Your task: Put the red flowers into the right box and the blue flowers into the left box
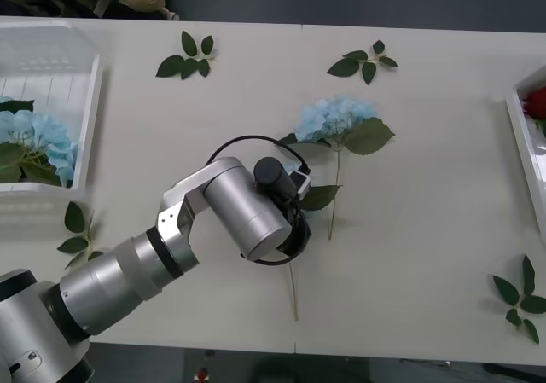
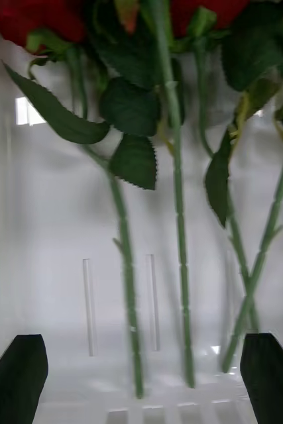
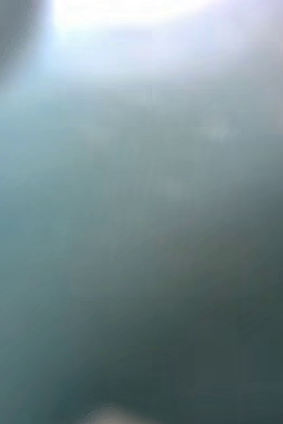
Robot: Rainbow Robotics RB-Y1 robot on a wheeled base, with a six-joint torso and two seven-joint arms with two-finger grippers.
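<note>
Front view: left gripper point(image 1: 294, 197) is hovering over a blue flower point(image 1: 335, 118); its jaw state I cannot tell. Best pinching the stem squarely between jaws. Right gripper point(image 2: 141, 377) is moving, fingers spread, over red flowers point(image 2: 28, 16).

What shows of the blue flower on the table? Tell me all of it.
The blue flower lies flat mid-table, a fluffy pale blue cluster that looks like fabric. Broad green leaves spread beside the head, the largest at its right. A thin stem runs from the head toward the robot. The left arm reaches over its left part and hides what lies beneath; contact cannot be told.
</note>
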